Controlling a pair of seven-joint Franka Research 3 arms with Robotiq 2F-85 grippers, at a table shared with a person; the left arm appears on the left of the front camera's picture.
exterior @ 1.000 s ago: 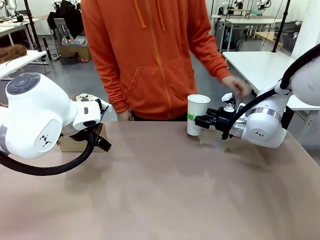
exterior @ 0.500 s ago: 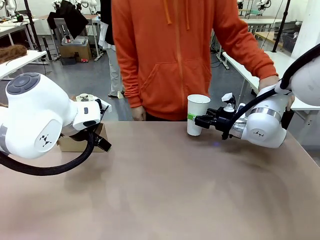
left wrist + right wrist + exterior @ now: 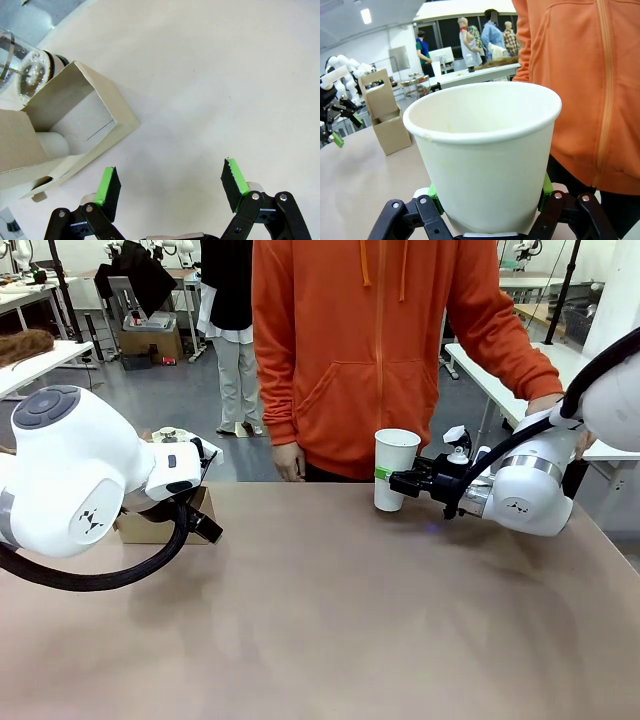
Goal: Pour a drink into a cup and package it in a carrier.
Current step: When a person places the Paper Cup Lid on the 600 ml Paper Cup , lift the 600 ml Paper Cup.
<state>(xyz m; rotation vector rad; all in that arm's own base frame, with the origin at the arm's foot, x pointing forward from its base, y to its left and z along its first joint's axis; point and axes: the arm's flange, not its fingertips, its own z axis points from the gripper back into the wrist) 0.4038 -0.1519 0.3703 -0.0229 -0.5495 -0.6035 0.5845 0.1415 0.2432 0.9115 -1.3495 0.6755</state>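
Note:
The white paper cup (image 3: 395, 468) stands without a lid on the table's far side, and my right gripper (image 3: 386, 477) is shut on its lower part from the right. In the right wrist view the cup (image 3: 485, 150) looks empty inside, with green pads (image 3: 434, 194) pressed to both sides. My left gripper (image 3: 171, 185) hangs open above bare tabletop, empty. Just left of it stands the brown cardboard carrier (image 3: 65, 120), with a white round object (image 3: 50, 144) in one pocket. Beyond the carrier is the clear glass press pot (image 3: 22, 70); I cannot make out liquid in it.
A person in an orange hoodie (image 3: 380, 350) stands at the far edge behind the cup, one hand (image 3: 290, 462) hanging by the table. The carrier (image 3: 150, 525) sits at the far left behind my left arm (image 3: 80, 485). Another white table (image 3: 520, 370) stands back right.
The person has stepped to the right and drawn the hand away from beside my right gripper. Both arms and the cup have stayed still.

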